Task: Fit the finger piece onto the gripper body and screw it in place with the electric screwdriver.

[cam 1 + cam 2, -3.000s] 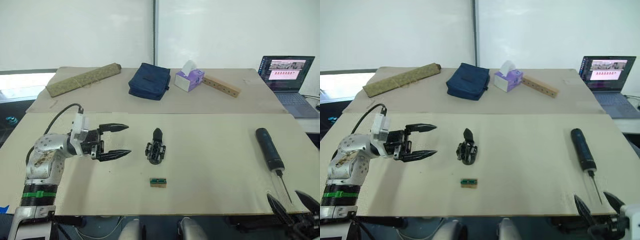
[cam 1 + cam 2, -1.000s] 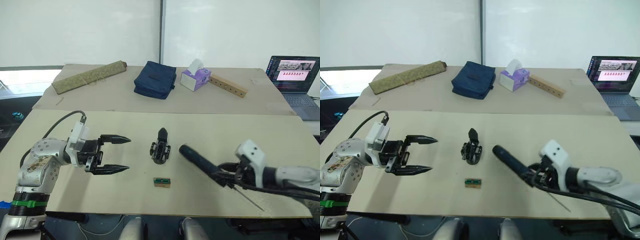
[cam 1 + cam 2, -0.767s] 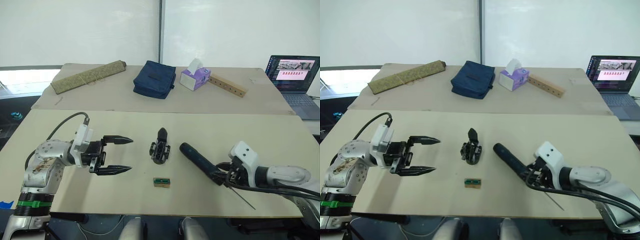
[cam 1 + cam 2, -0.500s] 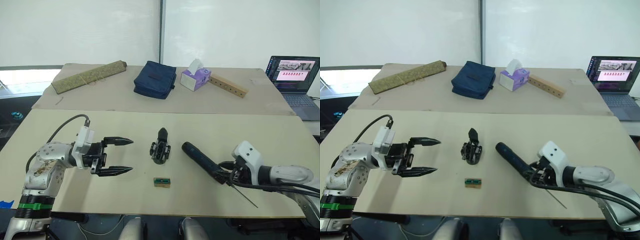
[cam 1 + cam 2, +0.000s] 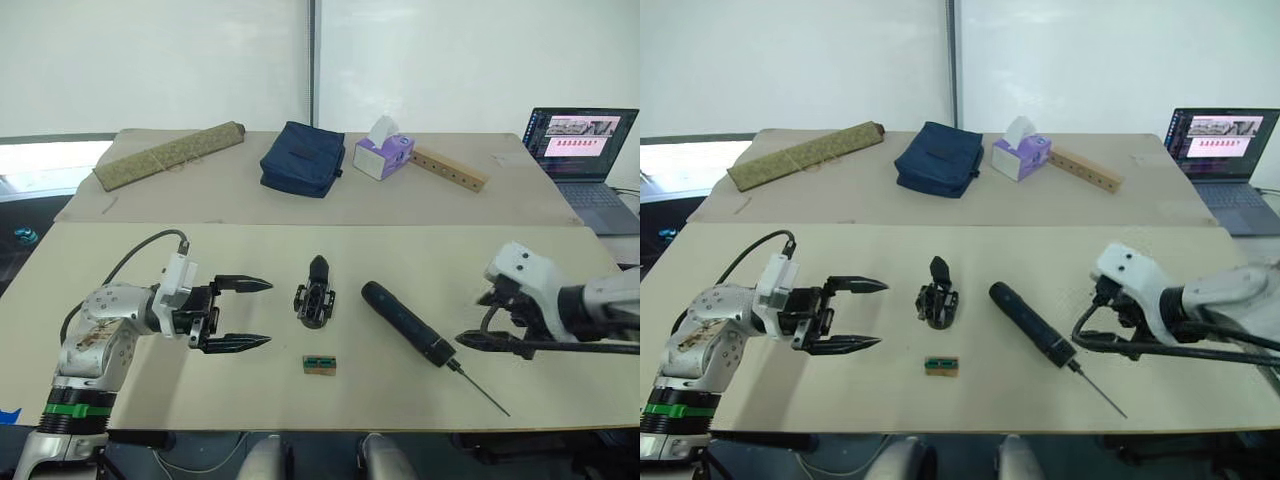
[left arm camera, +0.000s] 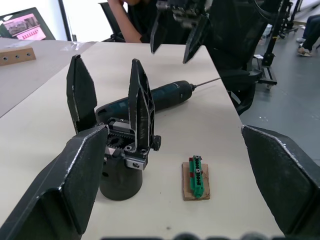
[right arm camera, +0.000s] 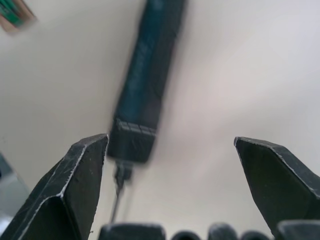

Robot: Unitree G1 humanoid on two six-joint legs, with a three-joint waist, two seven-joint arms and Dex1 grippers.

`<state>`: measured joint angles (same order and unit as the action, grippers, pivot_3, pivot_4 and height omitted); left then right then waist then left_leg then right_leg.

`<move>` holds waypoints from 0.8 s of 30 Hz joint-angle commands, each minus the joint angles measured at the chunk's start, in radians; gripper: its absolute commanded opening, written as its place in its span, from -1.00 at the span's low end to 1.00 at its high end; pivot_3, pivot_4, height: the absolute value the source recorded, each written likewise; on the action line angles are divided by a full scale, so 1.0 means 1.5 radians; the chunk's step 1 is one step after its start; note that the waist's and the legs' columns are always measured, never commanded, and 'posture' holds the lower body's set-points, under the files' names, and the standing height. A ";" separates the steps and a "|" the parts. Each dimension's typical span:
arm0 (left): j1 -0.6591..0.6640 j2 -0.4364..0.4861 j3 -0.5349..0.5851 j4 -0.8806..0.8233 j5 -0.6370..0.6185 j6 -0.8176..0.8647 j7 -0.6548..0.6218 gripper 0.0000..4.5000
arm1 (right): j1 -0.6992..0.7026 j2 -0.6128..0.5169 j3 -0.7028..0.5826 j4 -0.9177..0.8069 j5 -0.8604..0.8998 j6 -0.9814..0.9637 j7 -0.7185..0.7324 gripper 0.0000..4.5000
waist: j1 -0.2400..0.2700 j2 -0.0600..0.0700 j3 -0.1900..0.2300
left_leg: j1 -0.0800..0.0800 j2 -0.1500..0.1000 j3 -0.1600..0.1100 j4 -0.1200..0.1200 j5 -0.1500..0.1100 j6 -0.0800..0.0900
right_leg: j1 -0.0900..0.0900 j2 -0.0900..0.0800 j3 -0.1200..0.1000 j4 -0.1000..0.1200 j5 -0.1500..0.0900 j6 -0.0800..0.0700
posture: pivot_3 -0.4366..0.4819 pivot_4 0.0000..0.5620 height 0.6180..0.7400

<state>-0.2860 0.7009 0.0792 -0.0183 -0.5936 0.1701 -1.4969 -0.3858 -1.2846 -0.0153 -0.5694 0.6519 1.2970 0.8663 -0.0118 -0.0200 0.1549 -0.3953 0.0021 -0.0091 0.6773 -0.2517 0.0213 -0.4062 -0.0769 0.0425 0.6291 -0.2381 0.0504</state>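
Black matte cylindrical electric screwdriver [image 5: 406, 323] lies on your bench just beside the released right end effector [image 5: 478, 338]; left end effector [image 5: 258, 313] gapes too. Nudge it and it rolls.

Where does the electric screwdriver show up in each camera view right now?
Left eye view: electric screwdriver lies on the table right of centre, bit toward the near edge.
Right eye view, same diagonal pose.
Left wrist view, lying behind the gripper body.
Right wrist view, seen between the right tool's own open fingers.
Shared landmark: the small green-and-tan block, also at and at the corner.
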 commanded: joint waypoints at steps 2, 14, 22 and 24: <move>-0.017 0.005 -0.004 0.002 0.006 -0.018 -0.016 1.00 | -0.155 0.041 0.124 0.014 0.023 0.157 -0.012 0.98 | -0.002 0.000 0.000 | -0.001 0.000 0.001 0.000 0.000 0.000 | -0.001 0.000 0.000 0.000 0.000 0.000 | -0.05 -0.47 1.00; 0.013 -0.002 -0.018 -0.031 0.002 -0.012 -0.010 1.00 | -0.308 0.139 0.345 0.100 -0.015 0.210 -0.086 0.98 | -0.001 0.000 0.000 | -0.009 -0.001 0.002 0.001 0.000 0.000 | -0.011 -0.001 0.001 0.002 0.003 0.000 | -0.05 -0.47 1.00; 0.033 -0.012 -0.023 -0.055 -0.001 -0.012 0.010 1.00 | -0.330 0.171 0.416 0.143 -0.043 0.196 -0.078 0.98 | -0.001 0.000 0.000 | -0.009 -0.001 0.002 0.001 0.000 0.000 | -0.011 -0.001 0.001 0.002 0.003 0.000 | -0.05 -0.47 1.00; 0.036 -0.016 -0.024 -0.058 0.000 -0.013 0.015 1.00 | -0.333 0.176 0.439 0.158 -0.055 0.185 -0.073 0.98 | -0.003 0.000 0.000 | -0.008 0.000 0.002 0.001 0.000 0.000 | -0.011 0.000 0.001 0.002 0.003 0.000 | -0.05 -0.47 1.00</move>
<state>-0.2365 0.6739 0.0350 -0.0756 -0.5829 0.1568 -1.4813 -0.8678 -1.0145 0.6252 -0.3416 0.5963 1.5931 0.7535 -0.0165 -0.0195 0.1555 -0.4078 0.0015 -0.0057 0.6793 -0.2512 0.0210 -0.4222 -0.0770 0.0443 0.6327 -0.2331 0.0503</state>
